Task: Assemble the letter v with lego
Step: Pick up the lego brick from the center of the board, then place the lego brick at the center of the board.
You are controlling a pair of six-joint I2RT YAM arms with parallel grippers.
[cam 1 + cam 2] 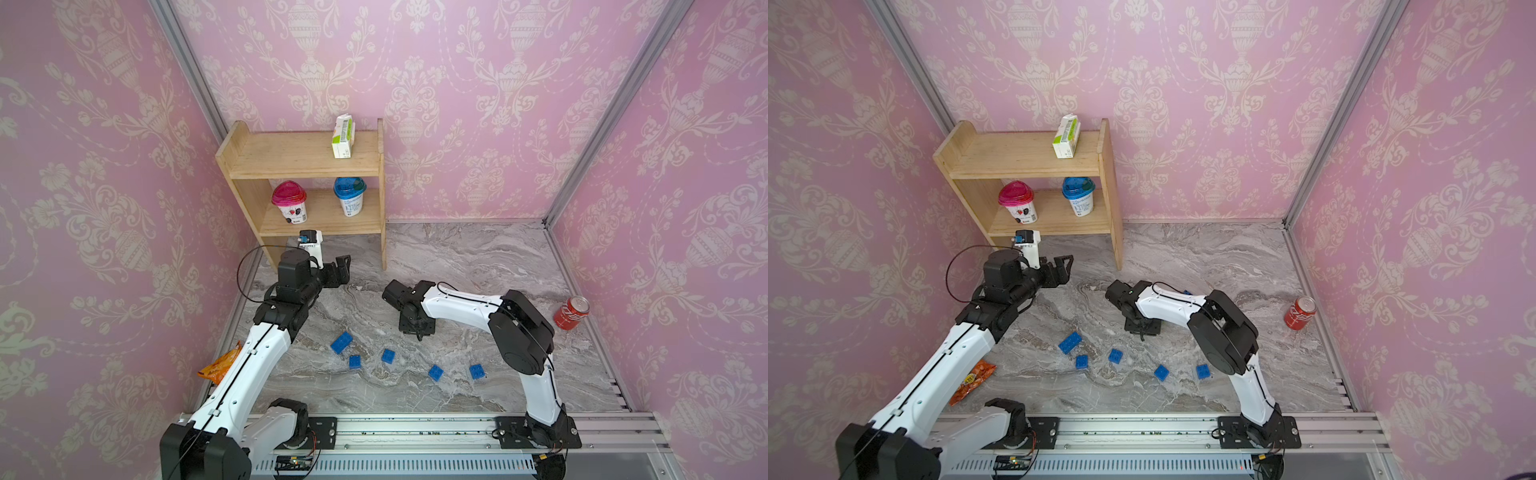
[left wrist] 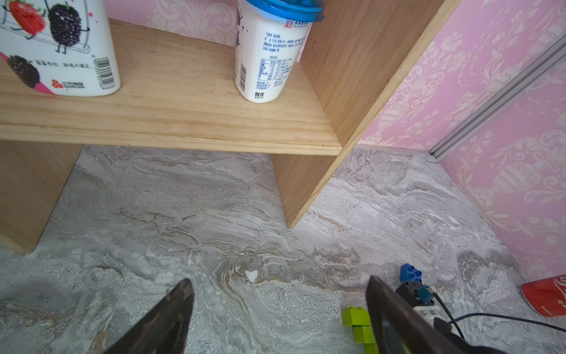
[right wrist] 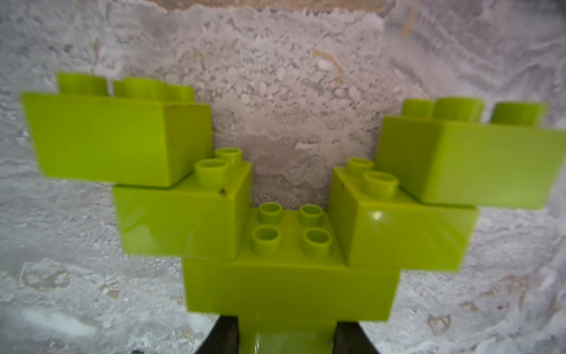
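The right pincer, bottom centre of frame, pinches the lime-green V at its foot, probably to steady it; the left pincer hangs spread.

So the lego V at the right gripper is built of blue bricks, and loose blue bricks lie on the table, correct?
No: the lego V is lime-green, as the right wrist view shows. Loose blue bricks do lie on the table.

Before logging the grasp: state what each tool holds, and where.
Right tool grips the lime-green V by its lowest brick, both sides; left tool holds nothing.
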